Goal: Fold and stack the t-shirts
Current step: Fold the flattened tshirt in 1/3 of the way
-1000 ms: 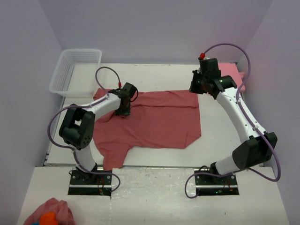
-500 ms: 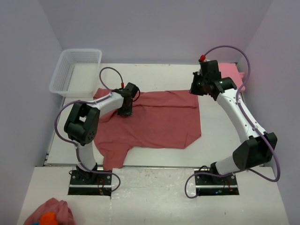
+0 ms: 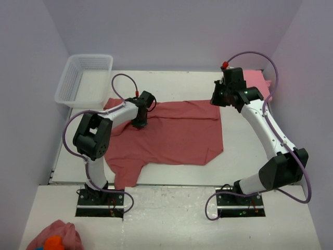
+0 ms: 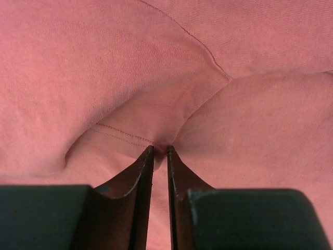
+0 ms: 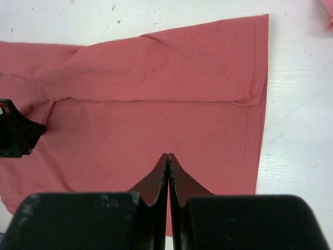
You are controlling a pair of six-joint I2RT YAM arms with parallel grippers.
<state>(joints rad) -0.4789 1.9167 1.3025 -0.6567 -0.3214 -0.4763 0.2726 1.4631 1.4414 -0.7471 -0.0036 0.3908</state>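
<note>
The red shirt (image 3: 177, 133) lay spread across the middle of the desk (image 3: 244, 156), its far edge turned over in a long band, so the fold looked part done. The left claw (image 4: 160, 151) was clenched on a small pucker of that shirt beside a sleeve seam, most likely to get a hold for lifting that side over. The right claw (image 5: 167, 156) hung clenched and empty above the shirt's far right corner, apparently waiting, with a pink shirt (image 3: 256, 78) lying just beyond it.

No text, label or number can be read anywhere
</note>
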